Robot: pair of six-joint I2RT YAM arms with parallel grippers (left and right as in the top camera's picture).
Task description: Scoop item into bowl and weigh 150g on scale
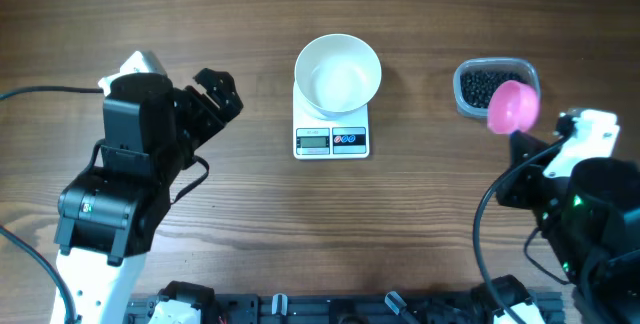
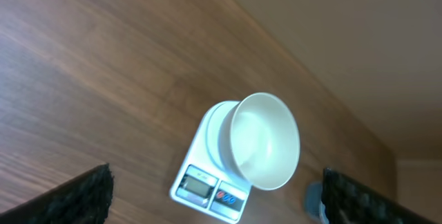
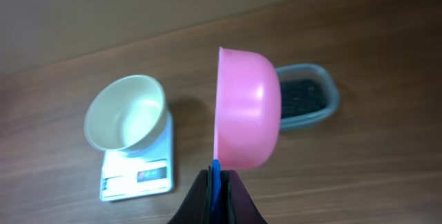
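Note:
The empty white bowl [image 1: 337, 72] sits on the small white scale [image 1: 331, 140] at the table's middle. Black beads [image 1: 484, 86] lie in a clear tub [image 1: 466, 92] at the right. My right gripper [image 1: 521, 145] is shut on the handle of a pink scoop [image 1: 514, 106], which hangs over the tub's near right corner. In the right wrist view the scoop [image 3: 245, 110] stands on edge above the gripper [image 3: 219, 182], with the beads [image 3: 301, 96] behind it. My left gripper [image 1: 220, 97] stands open and empty, left of the scale. Its wrist view shows the bowl [image 2: 263, 141] and scale [image 2: 206, 188] ahead.
Bare wooden table lies all around the scale. Both arm bases stand at the near edge, with a black rail [image 1: 340, 309] between them.

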